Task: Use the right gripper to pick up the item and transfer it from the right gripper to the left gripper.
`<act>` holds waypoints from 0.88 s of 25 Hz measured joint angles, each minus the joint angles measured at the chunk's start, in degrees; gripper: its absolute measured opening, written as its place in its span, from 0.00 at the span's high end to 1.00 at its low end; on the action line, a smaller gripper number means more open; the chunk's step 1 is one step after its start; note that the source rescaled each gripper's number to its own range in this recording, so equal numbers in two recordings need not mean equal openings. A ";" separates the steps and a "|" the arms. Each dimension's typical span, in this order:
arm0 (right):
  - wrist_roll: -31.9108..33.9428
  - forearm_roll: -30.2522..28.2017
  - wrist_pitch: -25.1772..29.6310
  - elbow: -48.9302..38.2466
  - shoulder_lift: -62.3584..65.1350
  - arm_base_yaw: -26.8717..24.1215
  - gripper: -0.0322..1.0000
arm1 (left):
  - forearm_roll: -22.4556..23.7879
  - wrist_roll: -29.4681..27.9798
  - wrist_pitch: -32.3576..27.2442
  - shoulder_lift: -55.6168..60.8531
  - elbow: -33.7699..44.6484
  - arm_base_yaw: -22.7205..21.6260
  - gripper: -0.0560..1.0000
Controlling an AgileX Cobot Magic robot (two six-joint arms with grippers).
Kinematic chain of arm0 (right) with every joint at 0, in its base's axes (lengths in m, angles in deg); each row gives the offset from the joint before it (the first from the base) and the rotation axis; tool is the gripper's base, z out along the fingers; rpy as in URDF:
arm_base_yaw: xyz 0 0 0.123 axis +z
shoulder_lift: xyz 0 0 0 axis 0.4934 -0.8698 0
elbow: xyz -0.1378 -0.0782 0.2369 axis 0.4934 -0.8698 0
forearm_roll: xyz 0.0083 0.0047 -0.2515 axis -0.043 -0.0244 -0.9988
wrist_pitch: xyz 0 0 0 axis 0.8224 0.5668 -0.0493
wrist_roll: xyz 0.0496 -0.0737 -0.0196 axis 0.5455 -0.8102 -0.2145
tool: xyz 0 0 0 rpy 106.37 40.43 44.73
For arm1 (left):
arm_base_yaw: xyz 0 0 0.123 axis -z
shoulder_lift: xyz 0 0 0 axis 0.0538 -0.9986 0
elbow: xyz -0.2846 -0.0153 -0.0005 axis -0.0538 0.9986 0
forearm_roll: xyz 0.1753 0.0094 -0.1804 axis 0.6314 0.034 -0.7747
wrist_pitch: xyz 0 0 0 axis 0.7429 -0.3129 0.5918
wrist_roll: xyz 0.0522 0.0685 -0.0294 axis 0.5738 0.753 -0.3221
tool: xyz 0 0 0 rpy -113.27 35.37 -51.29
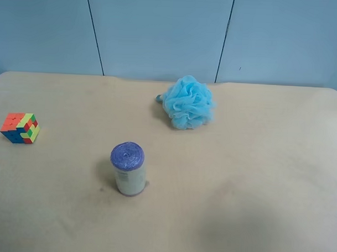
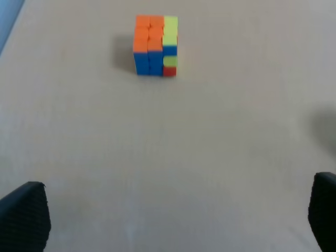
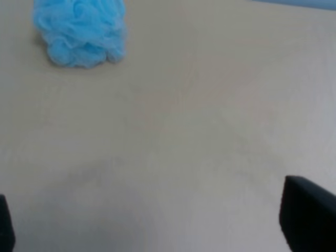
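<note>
The item, a small puzzle cube with orange, red, yellow, green and blue squares, sits on the table at the exterior high view's far left. It also shows in the left wrist view, ahead of the left gripper. That gripper's black fingertips stand wide apart, open and empty. The right gripper is open and empty over bare table, with one fingertip at the frame's corner. The cube is not in the right wrist view. Neither arm shows in the exterior high view.
A fluffy light-blue bath pouf lies toward the back of the beige table and shows in the right wrist view. A white cylinder with a purple top stands upright near the middle. A blue wall runs behind.
</note>
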 joint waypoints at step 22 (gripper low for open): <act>0.00 0.05 0.00 0.00 0.00 0.00 0.01 | 0.00 0.00 3.17 0.21 1.51 1.79 0.00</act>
